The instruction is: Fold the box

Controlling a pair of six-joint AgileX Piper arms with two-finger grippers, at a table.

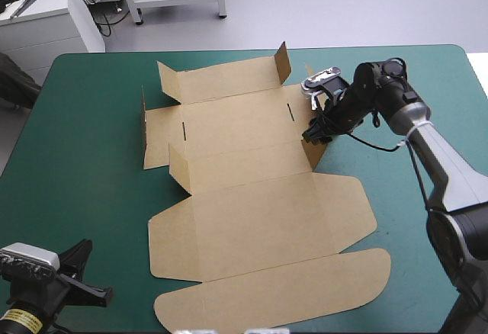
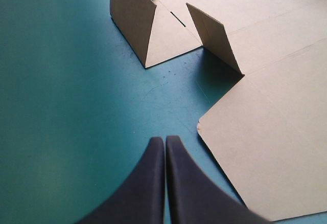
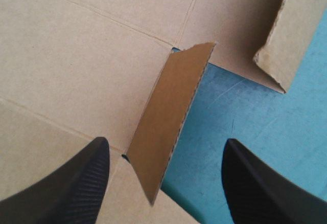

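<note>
At seven o'clock on the teal-green tabletop (image 1: 84, 158), our left pincer (image 2: 164, 141) sits clenched on nothing, clear of the brown box (image 1: 259, 219), which lies mostly flat mid-tabletop with a few walls raised. Farther off, at two o'clock, our right pincer (image 3: 166, 142) stands released astride an upright side flap (image 3: 173, 106) — not gripping it. We judge the risk plain: a skewed nip could crease the flap, or a push could slide the unpinned sheet.

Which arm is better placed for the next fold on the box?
Probably right. The right end effector is open around an upright flap at the right side of the box. The left end effector is shut over the cover, short of the box.
</note>
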